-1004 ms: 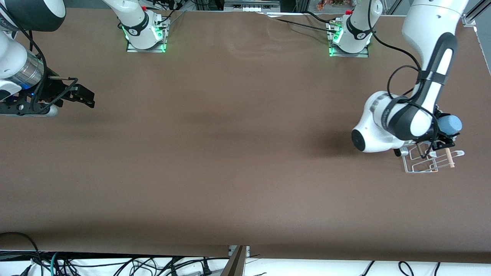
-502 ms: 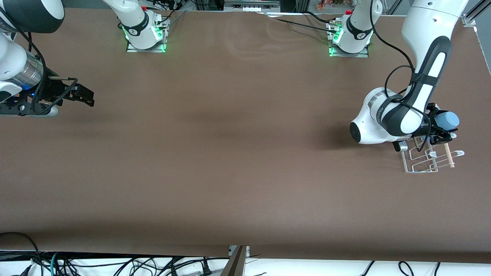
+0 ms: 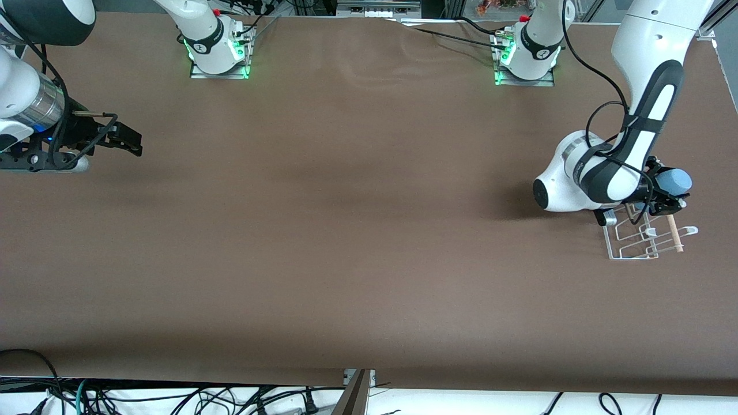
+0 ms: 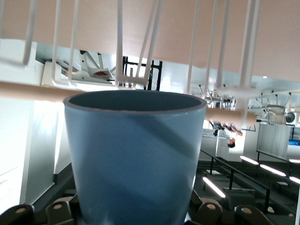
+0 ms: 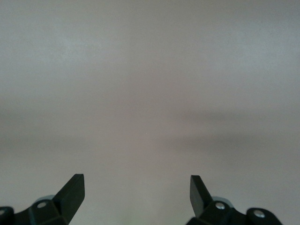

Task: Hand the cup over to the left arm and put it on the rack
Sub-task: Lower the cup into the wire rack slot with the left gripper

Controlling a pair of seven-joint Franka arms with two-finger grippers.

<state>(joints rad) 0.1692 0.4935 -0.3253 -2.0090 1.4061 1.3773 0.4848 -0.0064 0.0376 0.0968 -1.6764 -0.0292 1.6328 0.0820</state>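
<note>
The light blue cup [image 3: 674, 182] is held upside down in my left gripper [image 3: 662, 189], which is shut on it just above the end of the white wire rack [image 3: 640, 236] that lies farther from the front camera. In the left wrist view the cup [image 4: 133, 154] fills the middle, with the rack's wires [image 4: 119, 44] and its thin wooden rod [image 4: 33, 90] close past its rim. My right gripper [image 3: 124, 141] is open and empty, waiting over the table at the right arm's end; its fingertips [image 5: 75, 190] show only bare table between them.
The brown table [image 3: 346, 230] runs wide between the arms. Both arm bases [image 3: 219, 46] with green lights stand along the edge farthest from the front camera. Cables [image 3: 173, 397] hang past the nearest edge.
My left arm has shifted the cup slightly away from the front camera and settled at the rack's end; its elbow swung a little. The right arm has barely moved.
</note>
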